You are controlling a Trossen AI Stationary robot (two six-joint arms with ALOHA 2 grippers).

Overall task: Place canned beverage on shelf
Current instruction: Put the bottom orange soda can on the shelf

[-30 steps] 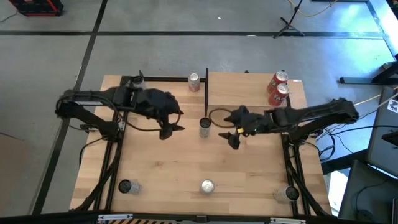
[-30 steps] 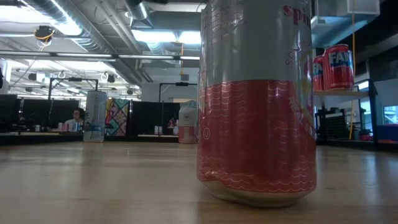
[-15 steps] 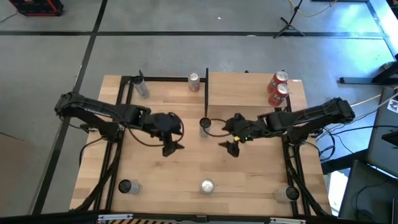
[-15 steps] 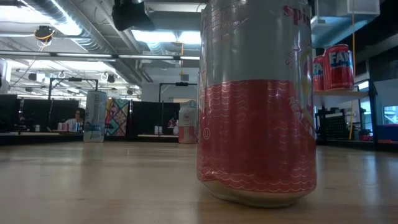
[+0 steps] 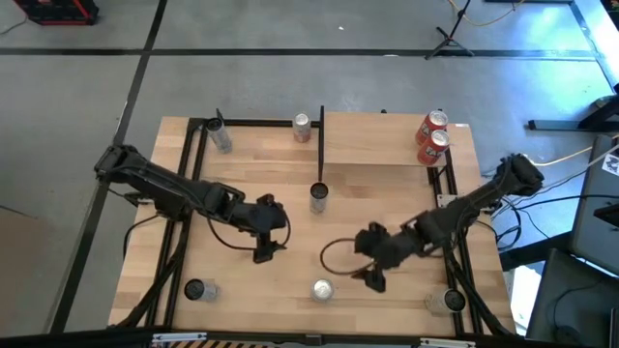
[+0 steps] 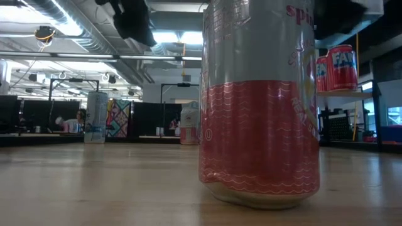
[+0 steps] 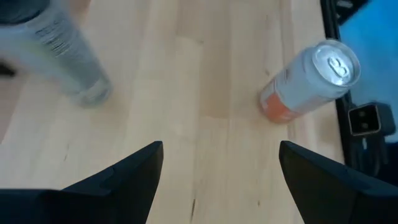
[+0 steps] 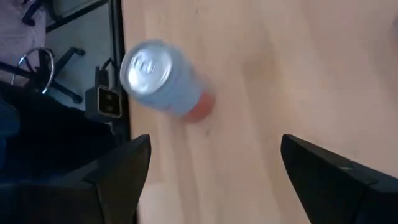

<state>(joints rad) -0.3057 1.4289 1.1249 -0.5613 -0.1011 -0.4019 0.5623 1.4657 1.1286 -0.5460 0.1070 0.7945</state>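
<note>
Between both open claws [image 5: 266, 251] [image 5: 372, 278], a can [image 5: 322, 289] stands unobstructed.

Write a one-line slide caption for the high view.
Both open grippers, left and right, hover near a can; two red cans on shelf.

Low view: the near can [image 6: 259, 100] fills the middle, its top cut off by the frame edge, and it hides the table [image 6: 94, 182] behind it. Beside that can, my two arms show only as dark shapes at the top edge; right fingers out of frame. Its lettering is clipped, unreadable. My left wrist view: a grey can [image 7: 65, 53], far from the silver-topped can [image 7: 308, 79], is smeared by blur and cropped. High view: the small cans' labels are too small to read.
</note>
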